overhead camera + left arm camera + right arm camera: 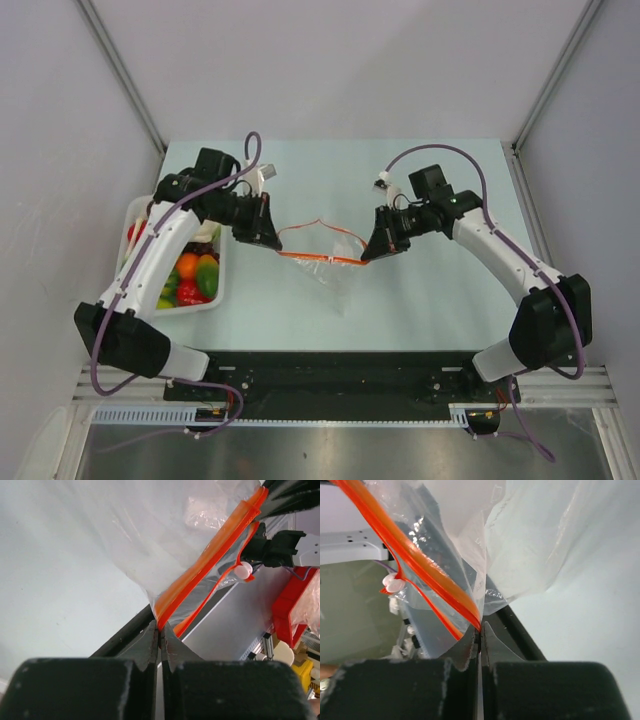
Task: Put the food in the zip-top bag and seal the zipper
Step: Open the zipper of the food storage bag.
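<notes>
The clear zip-top bag [333,272] hangs between my two grippers above the table's middle, its mouth gaping. Its orange-red zipper [322,258] runs between them; one strip is taut, the other bows toward the back. My left gripper [276,248] is shut on the zipper's left end [161,620]. My right gripper [366,260] is shut on its right end [478,622]. The bag [150,535] looks empty, also in the right wrist view [530,545]. The food [193,275], orange, red, green and yellow pieces, lies in the white tray [222,296] at the left.
The tray sits under my left arm near the table's left edge. A black rail [330,372] with the arm bases runs along the near edge. Grey walls stand on both sides and at the back.
</notes>
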Controlling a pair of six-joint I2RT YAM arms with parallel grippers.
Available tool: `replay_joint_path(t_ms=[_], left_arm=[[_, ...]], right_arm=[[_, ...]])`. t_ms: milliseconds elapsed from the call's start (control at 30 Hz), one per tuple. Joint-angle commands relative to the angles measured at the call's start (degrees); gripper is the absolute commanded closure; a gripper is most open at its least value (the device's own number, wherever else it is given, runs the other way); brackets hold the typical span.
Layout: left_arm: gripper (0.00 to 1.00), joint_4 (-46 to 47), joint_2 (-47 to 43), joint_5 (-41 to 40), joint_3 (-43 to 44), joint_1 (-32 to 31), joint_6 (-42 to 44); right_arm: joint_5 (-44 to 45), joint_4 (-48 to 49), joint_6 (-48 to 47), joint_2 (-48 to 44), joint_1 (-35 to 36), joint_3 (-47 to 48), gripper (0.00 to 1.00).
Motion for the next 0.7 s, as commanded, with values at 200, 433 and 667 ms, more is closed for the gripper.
replay_joint_path(t_ms=[200, 433, 667], left_arm=[[0.63, 17.48, -0.79, -2.42, -5.47, 0.13, -2.15], [0.00, 19.88, -8.52, -9.98, -2.58, 5.13, 2.24], [0.00, 12.66, -8.79, -10.33, 1.04, 20.33, 14.54]], right_arm=[[9.52, 4.50, -1.43, -0.51, 4.52, 2.79, 1.00], [11.71, 6.70, 0.33, 0.81, 5.14, 2.79, 1.00], [13.12, 8.72, 2.35, 0.73, 5.23, 2.26, 1.00]])
